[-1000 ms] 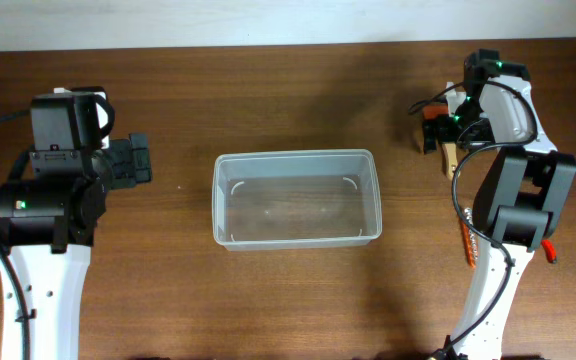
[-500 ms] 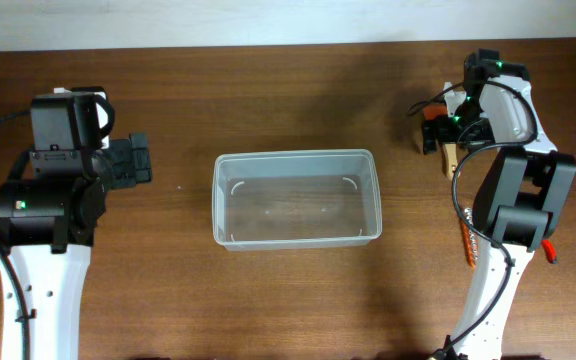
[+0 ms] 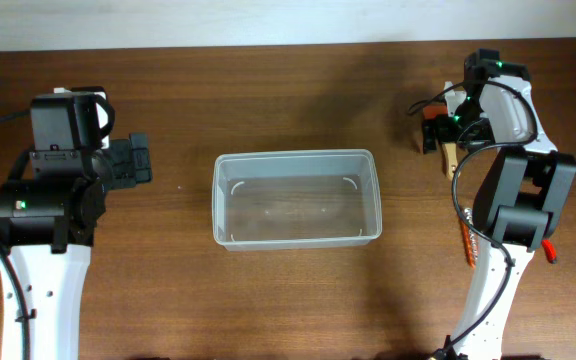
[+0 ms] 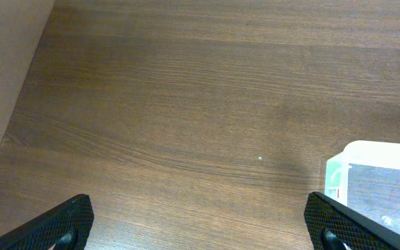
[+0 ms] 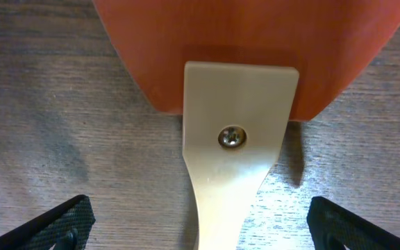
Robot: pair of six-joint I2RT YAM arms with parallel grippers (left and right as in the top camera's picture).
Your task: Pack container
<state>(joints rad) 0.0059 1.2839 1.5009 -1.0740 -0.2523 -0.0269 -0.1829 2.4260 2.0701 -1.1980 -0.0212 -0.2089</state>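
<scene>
The container [image 3: 297, 198], a clear rectangular tub with nothing in it, stands mid-table; one corner of it [image 4: 377, 182] shows in the left wrist view. My left gripper [image 3: 140, 160] [image 4: 201, 221] is open over bare wood to the tub's left. At the far right, my right gripper [image 3: 434, 130] [image 5: 200, 222] is open and straddles a scraper lying on the table. The scraper has an orange blade [image 5: 248, 48] and a cream handle [image 5: 238, 160] fixed with a screw. Both fingers stand well clear of the handle. From above, its tan handle [image 3: 449, 158] and a bit of the orange blade show beside the gripper.
An orange tool [image 3: 465, 240] lies partly under the right arm, and a small red piece [image 3: 549, 251] sits by the arm's other side. The table's far edge meets a pale wall [image 3: 268, 20].
</scene>
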